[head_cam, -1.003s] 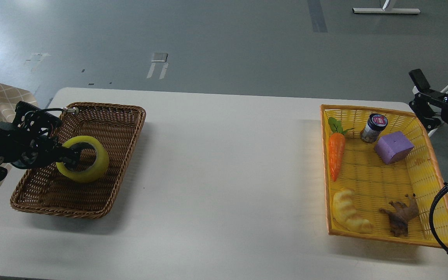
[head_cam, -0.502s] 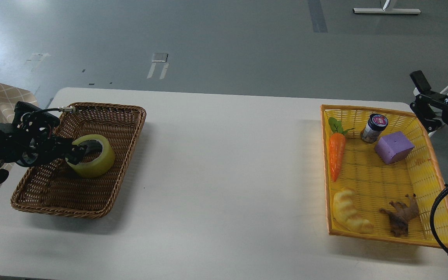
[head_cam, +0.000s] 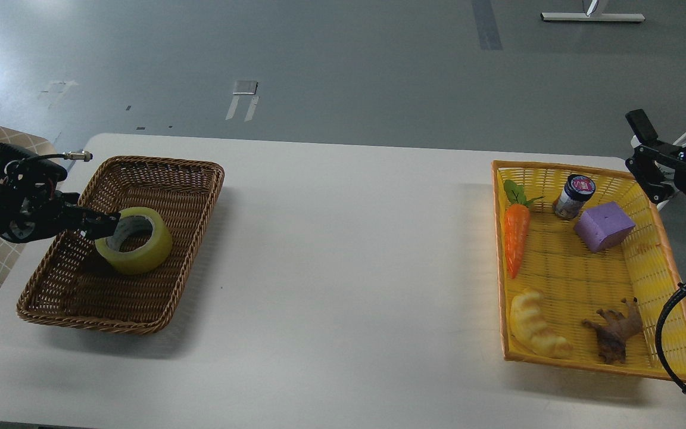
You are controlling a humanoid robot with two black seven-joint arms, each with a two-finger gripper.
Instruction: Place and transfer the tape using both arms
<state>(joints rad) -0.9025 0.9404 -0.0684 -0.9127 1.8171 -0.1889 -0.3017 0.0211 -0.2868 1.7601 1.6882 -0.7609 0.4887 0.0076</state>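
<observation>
Head view — tape (head_cam: 134,248) in wicker basket (head_cam: 158,310).

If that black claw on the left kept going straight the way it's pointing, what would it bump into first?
Most likely the tape. The left gripper points right, its tips already at the roll's near edge inside the wicker basket. Whether they touch it is hard to tell from this view.

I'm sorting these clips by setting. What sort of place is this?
Probably a robotics lab or test room: a plain white table on a bare grey floor marked with tape, and baskets of toy props such as a plastic carrot.
</observation>
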